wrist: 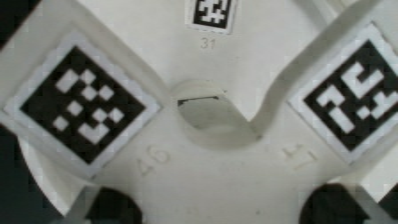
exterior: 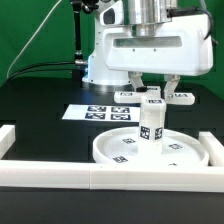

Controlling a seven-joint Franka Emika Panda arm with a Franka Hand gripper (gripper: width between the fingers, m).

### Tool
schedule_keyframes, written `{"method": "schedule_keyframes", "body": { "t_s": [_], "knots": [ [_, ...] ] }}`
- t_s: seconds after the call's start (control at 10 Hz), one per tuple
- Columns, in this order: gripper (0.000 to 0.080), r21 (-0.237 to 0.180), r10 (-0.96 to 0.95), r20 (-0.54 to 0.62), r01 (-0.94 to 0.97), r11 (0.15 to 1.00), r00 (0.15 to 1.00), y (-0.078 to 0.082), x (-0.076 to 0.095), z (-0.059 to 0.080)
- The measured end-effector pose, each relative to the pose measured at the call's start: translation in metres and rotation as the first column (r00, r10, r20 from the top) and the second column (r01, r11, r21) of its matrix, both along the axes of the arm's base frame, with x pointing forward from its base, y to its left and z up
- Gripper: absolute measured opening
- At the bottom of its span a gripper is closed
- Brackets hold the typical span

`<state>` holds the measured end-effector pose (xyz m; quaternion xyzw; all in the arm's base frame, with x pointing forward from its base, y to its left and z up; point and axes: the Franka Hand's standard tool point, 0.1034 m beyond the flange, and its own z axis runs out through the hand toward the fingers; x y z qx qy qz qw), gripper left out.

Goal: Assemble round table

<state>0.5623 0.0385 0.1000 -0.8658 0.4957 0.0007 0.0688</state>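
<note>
The large white rimmed disc [exterior: 110, 152] lies flat near the front rail. The short cylinder leg [exterior: 152, 128] stands upright on its middle, tags on its side. The cross-shaped piece [exterior: 153, 98] sits level on top of the leg, its arms sticking out to both sides. My gripper [exterior: 153, 90] comes straight down over it, one finger on each side of the piece's body, closed against it. In the wrist view the cross-shaped piece [wrist: 196, 150] fills the picture, with tags on its arms and a hole in the centre. It spans the whole gap of my gripper [wrist: 231, 206] between the dark fingertips [wrist: 118, 206].
The marker board [exterior: 100, 112] lies flat behind the disc. White border rails run along the front [exterior: 100, 178] and up the exterior view's left [exterior: 12, 142] and right [exterior: 214, 145]. The robot's white base [exterior: 105, 60] stands behind, before a green backdrop.
</note>
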Motion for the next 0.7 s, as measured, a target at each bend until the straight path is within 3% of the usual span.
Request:
{"method": "schedule_keyframes", "body": {
  "t_s": [0.4, 0.7],
  "knots": [
    [0.0442, 0.017, -0.356, -0.035, 0.356, 0.934, 0.934, 0.0008, 0.0012, 0.0000],
    [0.0442, 0.026, -0.611, -0.077, 0.614, 0.789, 0.788, -0.0006, 0.0028, 0.0019]
  ]
}}
